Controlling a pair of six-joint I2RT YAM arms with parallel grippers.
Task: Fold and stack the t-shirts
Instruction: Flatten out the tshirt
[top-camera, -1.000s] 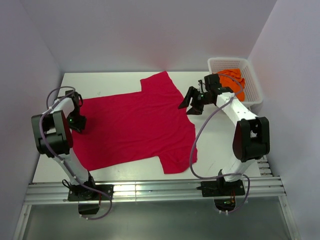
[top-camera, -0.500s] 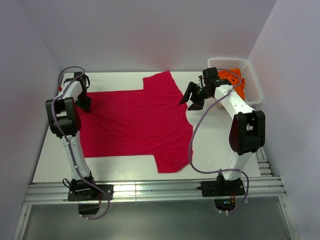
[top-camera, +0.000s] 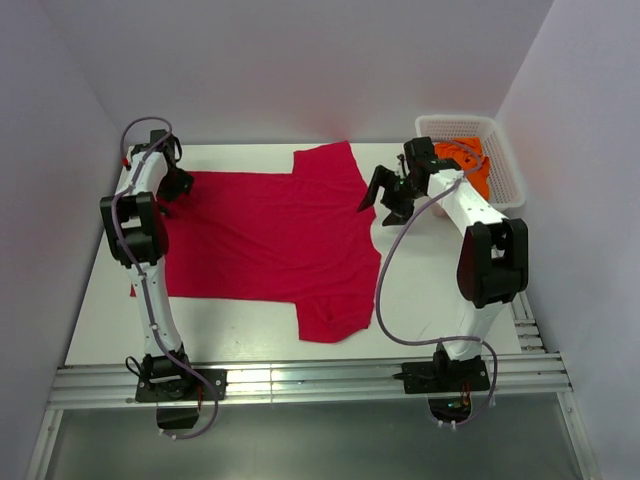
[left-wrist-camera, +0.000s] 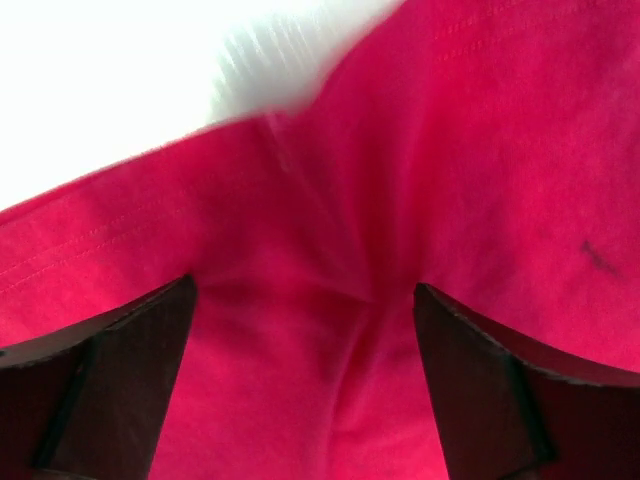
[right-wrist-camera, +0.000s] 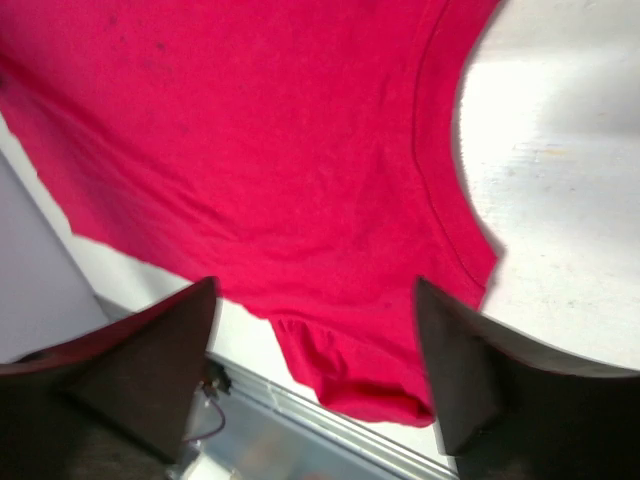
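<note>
Red t-shirt (top-camera: 270, 240) lies spread flat across the middle of the table (top-camera: 440, 290). One sleeve reaches almost to the far edge, and the other lies near the front edge. The shirt's left edge runs close to the table's left side, under the left arm, and the left wall (top-camera: 50, 200) stands just beyond. We see open bare table right of the shirt, and a bare strip along the front left.

Orange t-shirt (top-camera: 468, 160) sits bunched in the white basket (top-camera: 457, 119) at the far right corner, well apart from the red one. The right arm's grey cable (top-camera: 382, 300) loops down beside the shirt's right edge, over the bare table.

Left gripper (top-camera: 178, 188) is at the shirt's far left corner. In the wrist view its jaws are apart (left-wrist-camera: 303, 290), with dark fingers (left-wrist-camera: 110, 380) on either side and red cloth creased up in the gap. We see nothing pinched, and the view is too blurred to tell whether it touches the cloth.

Right gripper (top-camera: 385, 195) hangs by the shirt's collar side, near the basket. In its wrist view the jaws are wide apart (right-wrist-camera: 314, 285) and hold nothing, with the collar curve and white table well below.
</note>
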